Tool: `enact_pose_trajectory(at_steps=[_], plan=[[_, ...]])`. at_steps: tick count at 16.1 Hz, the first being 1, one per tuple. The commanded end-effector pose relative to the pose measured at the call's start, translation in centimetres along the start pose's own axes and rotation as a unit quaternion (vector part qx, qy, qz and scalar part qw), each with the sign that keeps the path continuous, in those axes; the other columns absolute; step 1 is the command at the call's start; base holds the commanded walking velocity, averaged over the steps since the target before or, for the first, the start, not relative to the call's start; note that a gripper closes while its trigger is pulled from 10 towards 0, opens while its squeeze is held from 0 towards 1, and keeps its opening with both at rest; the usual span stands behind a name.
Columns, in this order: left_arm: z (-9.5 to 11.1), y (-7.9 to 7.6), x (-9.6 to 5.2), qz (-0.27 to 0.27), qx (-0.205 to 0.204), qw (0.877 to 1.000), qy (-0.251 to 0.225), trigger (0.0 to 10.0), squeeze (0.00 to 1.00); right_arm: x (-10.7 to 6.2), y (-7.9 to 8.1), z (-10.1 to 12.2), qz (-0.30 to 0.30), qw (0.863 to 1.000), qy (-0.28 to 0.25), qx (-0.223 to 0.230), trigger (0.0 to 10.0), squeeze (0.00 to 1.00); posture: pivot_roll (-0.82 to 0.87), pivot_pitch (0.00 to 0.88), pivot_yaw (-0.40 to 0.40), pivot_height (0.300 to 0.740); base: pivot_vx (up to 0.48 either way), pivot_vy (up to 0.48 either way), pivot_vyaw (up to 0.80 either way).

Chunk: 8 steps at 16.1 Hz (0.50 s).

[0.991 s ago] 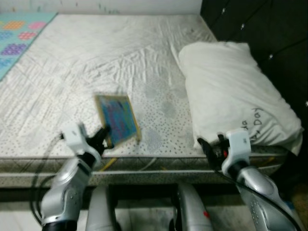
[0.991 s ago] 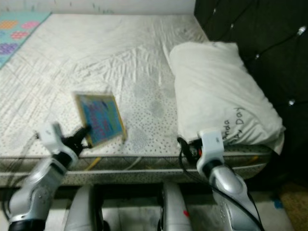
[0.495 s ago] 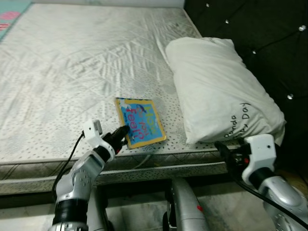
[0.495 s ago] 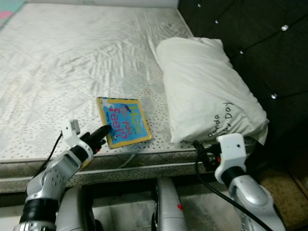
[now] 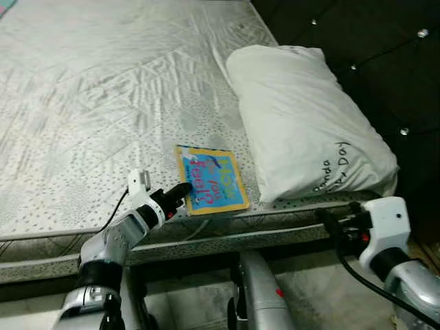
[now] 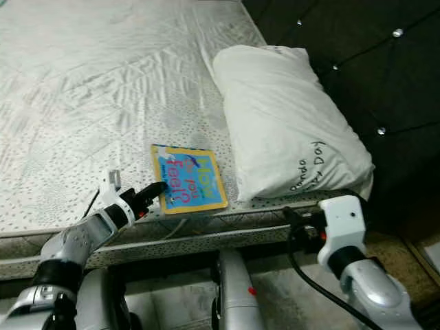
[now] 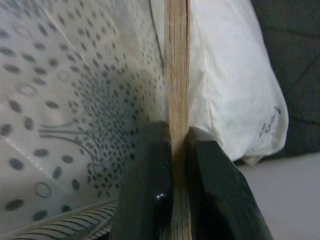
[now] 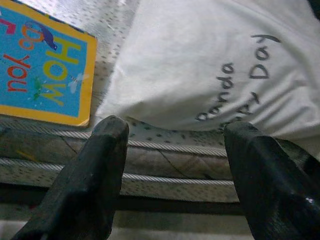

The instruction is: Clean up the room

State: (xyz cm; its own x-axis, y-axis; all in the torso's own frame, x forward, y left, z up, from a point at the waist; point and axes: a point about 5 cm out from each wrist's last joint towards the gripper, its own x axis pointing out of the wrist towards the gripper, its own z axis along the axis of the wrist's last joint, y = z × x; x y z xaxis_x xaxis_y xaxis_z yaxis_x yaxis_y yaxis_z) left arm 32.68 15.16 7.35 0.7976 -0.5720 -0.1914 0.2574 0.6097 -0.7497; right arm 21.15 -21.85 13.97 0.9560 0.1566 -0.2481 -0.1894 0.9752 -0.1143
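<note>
- Book (image 5: 211,178), blue cover with yellow border, is held at a tilt by the left gripper over the mattress (image 5: 96,103) near its front edge, just beside the white pillow (image 5: 306,124).
- Left gripper (image 5: 180,192) is at the book's near left corner, both black fingers (image 7: 150,190) pressed against the book's edge from either side, pinching it; the left wrist view shows the page stack edge-on between them.
- Book's far side is held clear of the mattress sheet.
- Right gripper (image 8: 175,165) hangs below the mattress front edge, in front of the pillow's near end, fingers spread wide apart, holding nothing.
- Right wrist view looks down at the mattress side seam, the pillow with the handwritten words "Panda Day", and the book's cover corner.
- Pillow lies along the right side of the mattress, next to the dark tufted headboard (image 5: 371,62).
- Mattress sheet is white, quilted and wrinkled, dotted pattern near the front edge.
</note>
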Motion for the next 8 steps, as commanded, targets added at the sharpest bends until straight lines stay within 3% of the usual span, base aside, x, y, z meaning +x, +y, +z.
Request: enact_pose_trajectory(at_steps=[1, 5, 6, 7, 8], plan=[[-0.5, -0.3, 0.7, -0.012, 0.009, 1.000, 0.022, 10.0, 0.00, -0.5, -0.4, 0.4, -0.008, 1.000, 0.000, -0.005, 10.0, 0.00, -0.40, 0.175, -0.129, 0.567, 0.000, 0.000, 0.00], [1.1, 0.1, 1.4, 0.000, 0.009, 1.000, 0.002, 10.0, 0.00, -0.8, -0.5, 0.5, -0.011, 1.000, 0.004, -0.008, 10.0, 0.00, -0.41, 0.180, -0.129, 0.567, 0.000, 0.000, 0.00], [1.6, 0.4, 1.3, 0.013, 0.020, 1.000, -0.007, 10.0, 0.71, -0.7, -0.5, 0.5, -0.012, 1.000, 0.004, -0.008, 10.0, 0.00, -0.41, 0.182, -0.127, 0.567, 0.000, 0.000, 0.00], [2.0, 0.5, 1.3, 0.020, 0.023, 0.999, -0.014, 10.0, 1.00, -0.7, -0.4, 0.5, -0.012, 1.000, 0.004, -0.007, 10.0, 0.00, -0.40, 0.183, -0.124, 0.567, 0.000, 0.000, 0.00], [2.4, 0.7, 1.2, 0.028, 0.027, 0.999, -0.021, 10.0, 1.00, -0.7, -0.3, 0.4, -0.013, 1.000, 0.004, -0.006, 10.0, 0.00, -0.40, 0.182, -0.122, 0.567, 0.000, 0.000, 0.00]])
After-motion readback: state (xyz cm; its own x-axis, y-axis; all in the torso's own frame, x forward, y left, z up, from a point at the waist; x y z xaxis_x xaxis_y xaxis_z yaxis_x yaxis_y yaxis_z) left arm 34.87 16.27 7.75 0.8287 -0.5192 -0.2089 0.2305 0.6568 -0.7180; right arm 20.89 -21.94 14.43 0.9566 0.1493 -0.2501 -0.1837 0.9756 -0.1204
